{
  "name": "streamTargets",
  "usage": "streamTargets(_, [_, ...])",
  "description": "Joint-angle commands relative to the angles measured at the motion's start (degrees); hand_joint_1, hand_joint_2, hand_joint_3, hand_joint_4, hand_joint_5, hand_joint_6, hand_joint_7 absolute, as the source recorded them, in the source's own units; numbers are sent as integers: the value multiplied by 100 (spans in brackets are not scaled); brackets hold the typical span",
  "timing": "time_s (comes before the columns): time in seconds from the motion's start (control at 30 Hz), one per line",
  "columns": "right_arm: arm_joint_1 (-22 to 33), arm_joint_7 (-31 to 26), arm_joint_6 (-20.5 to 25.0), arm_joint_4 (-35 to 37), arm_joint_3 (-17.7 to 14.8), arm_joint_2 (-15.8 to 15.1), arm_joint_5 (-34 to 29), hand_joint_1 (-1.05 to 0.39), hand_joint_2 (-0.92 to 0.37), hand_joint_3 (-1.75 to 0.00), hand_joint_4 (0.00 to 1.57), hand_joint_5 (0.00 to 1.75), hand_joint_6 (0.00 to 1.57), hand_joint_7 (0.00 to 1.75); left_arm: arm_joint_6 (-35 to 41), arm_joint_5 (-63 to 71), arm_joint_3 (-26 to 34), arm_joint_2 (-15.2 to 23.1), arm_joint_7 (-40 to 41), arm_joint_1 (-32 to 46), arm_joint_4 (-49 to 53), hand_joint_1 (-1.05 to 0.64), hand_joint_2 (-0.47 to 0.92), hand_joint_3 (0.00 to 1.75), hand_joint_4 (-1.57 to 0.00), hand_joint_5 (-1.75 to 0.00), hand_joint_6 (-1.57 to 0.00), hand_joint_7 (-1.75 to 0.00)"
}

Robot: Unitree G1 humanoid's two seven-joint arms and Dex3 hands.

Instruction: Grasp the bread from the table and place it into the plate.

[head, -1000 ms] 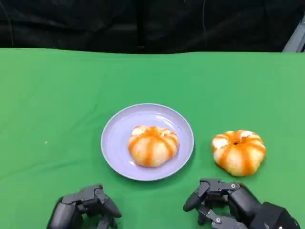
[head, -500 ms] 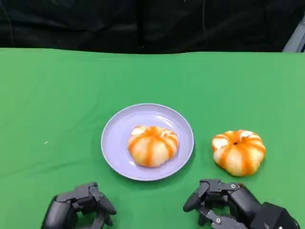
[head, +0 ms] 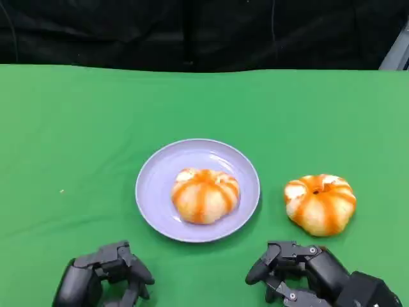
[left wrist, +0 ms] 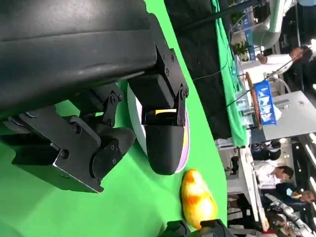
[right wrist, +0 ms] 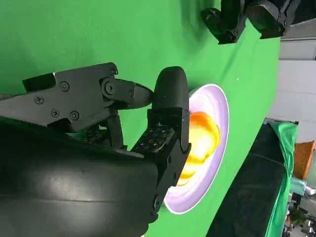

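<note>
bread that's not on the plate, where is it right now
In the head view the loose bread sits on the green table, right of the plate, apart from it, just beyond the right hand.

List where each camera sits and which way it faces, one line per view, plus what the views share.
Head view: high on the robot, looking down at the green table; left hand and right hand show low.
Left wrist view: behind the left hand, turned sideways, facing the plate and the bread on the table.
Right wrist view: behind the right hand, facing the plate and the bread on the plate.
Shared: all three see the plate.
</note>
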Motion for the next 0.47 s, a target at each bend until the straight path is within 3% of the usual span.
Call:
streamTargets(0.03, [18,-29,-63,45,-28,-32,69,-12,-92,-47,67,151,80,97,-63,-7,55,119,47,-23,65,8,49,116,-94,-143,-99,-116])
streamTargets(0.47, [9,-66,-255,159,-18,-40,29,-15,-92,-46,67,150,80,97,-42,-105,50,108,-31,3,33,9,49,117,-93,-145,-99,-116])
